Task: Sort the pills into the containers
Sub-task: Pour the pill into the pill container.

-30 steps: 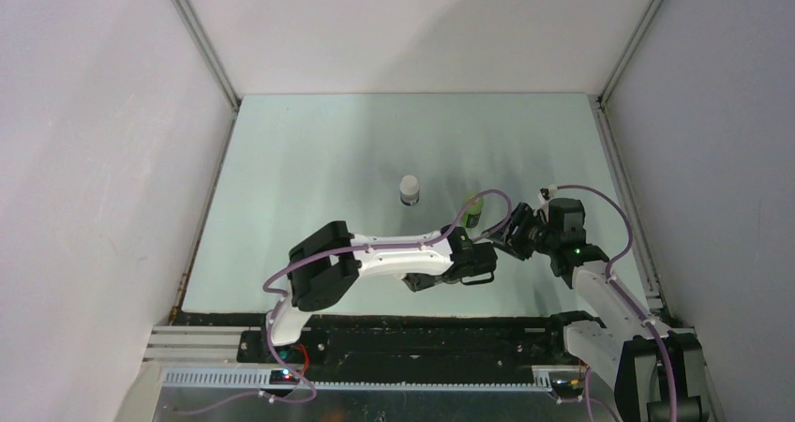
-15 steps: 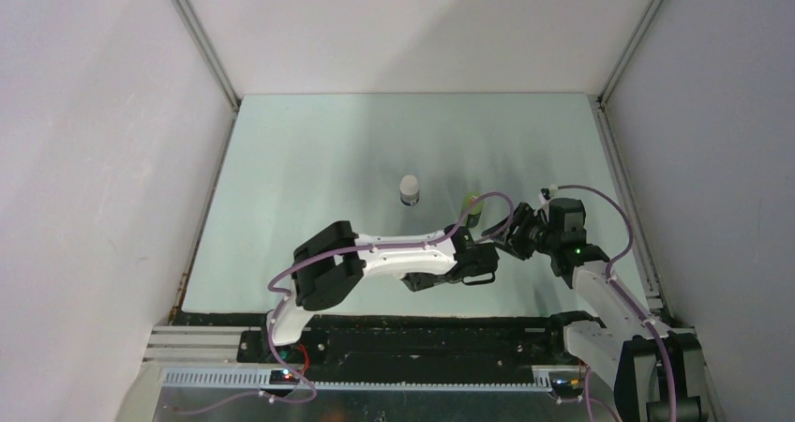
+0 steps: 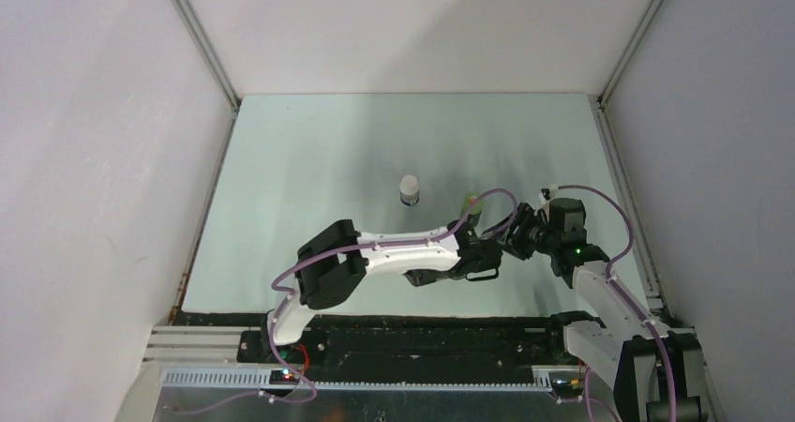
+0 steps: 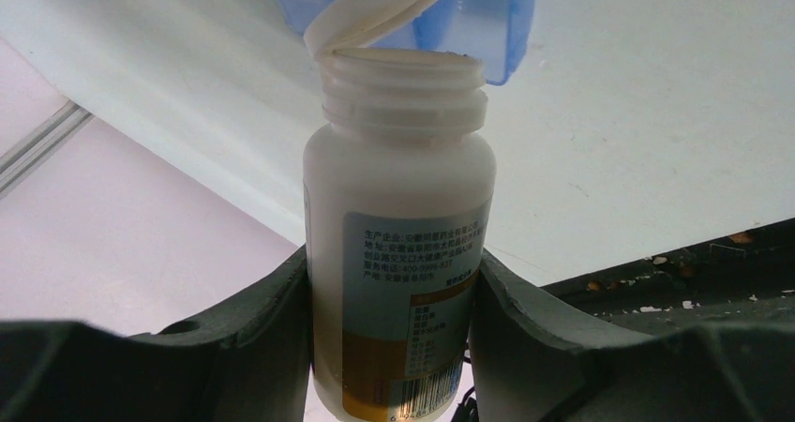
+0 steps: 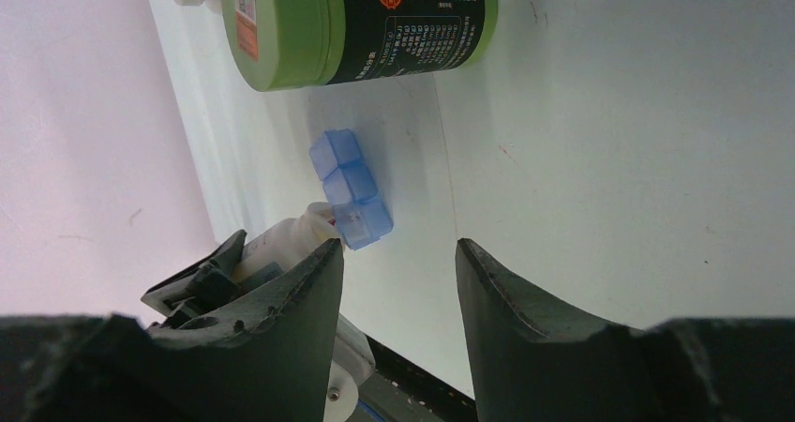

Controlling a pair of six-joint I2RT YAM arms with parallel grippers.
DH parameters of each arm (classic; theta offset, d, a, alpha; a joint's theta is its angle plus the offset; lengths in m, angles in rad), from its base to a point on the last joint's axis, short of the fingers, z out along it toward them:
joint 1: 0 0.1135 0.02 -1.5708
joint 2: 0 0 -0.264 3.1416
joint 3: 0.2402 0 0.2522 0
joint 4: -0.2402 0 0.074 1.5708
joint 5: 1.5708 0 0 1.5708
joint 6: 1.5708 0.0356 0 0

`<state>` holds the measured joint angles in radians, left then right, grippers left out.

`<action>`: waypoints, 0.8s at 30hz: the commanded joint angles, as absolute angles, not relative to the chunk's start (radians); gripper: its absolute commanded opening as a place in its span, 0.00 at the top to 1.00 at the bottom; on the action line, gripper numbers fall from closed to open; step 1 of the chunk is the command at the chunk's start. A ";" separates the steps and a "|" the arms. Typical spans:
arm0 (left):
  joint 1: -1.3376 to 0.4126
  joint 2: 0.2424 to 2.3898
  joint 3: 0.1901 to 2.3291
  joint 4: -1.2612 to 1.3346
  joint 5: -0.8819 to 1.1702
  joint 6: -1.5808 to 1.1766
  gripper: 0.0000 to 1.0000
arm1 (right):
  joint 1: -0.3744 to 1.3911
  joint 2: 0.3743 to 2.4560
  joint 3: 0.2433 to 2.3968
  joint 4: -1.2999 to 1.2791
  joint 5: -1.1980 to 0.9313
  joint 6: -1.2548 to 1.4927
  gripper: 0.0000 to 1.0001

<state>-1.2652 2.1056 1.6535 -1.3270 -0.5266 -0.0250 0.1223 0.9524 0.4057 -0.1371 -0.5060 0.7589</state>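
Note:
My left gripper (image 4: 394,277) is shut on an open white bottle (image 4: 398,188) with a printed label and a flipped-up cap. The bottle's mouth is right beside the translucent blue pill box (image 4: 487,19), the containers. In the right wrist view the pill box (image 5: 352,189) lies on the table with the white bottle (image 5: 286,244) touching its near end. My right gripper (image 5: 398,253) is open and empty, just short of the box. No pills show. In the top view the left gripper (image 3: 480,256) and right gripper (image 3: 516,236) are close together, hiding the box.
A green round bottle (image 5: 361,19) stands upright just beyond the pill box; it also shows in the top view (image 3: 472,206). A white-capped bottle (image 3: 410,189) stands farther back left. The table's dark front edge (image 3: 422,319) is close behind both grippers.
My left arm has shifted slightly right and away from its base with the white bottle, closing on the right gripper. The right arm has barely moved.

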 commanded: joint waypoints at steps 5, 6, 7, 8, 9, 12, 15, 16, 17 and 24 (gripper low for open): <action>-1.250 2.112 1.722 -1.367 -0.602 -0.002 1.00 | 0.118 0.946 0.398 -0.128 -0.508 0.743 0.48; -1.250 2.117 1.723 -1.375 -0.605 -0.002 1.00 | 0.116 0.946 0.397 -0.126 -0.509 0.744 0.48; -1.251 2.120 1.723 -1.381 -0.606 -0.002 1.00 | 0.117 0.946 0.397 -0.126 -0.508 0.743 0.48; -1.251 2.128 1.720 -1.393 -0.608 -0.002 1.00 | 0.116 0.946 0.396 -0.125 -0.508 0.744 0.48; -1.251 2.131 1.717 -1.394 -0.610 -0.002 1.00 | 0.116 0.946 0.395 -0.124 -0.509 0.744 0.48; -1.252 2.136 1.702 -1.392 -0.604 -0.002 1.00 | 0.115 0.947 0.395 -0.124 -0.509 0.743 0.48; -1.252 2.137 1.706 -1.395 -0.602 -0.002 1.00 | 0.114 0.947 0.392 -0.121 -0.509 0.743 0.48; -1.252 2.142 1.714 -1.400 -0.603 -0.002 1.00 | 0.114 0.949 0.391 -0.120 -0.509 0.743 0.48; -1.252 2.145 1.719 -1.404 -0.601 -0.002 1.00 | 0.114 0.948 0.390 -0.119 -0.508 0.744 0.48; -1.254 2.168 1.749 -1.429 -0.592 -0.004 1.00 | 0.109 0.945 0.388 -0.120 -0.509 0.742 0.48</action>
<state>-1.2526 2.1635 1.7058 -1.3907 -0.5747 -0.0177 0.1169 0.9524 0.3901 -0.1379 -0.5060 0.7574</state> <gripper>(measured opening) 0.562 0.523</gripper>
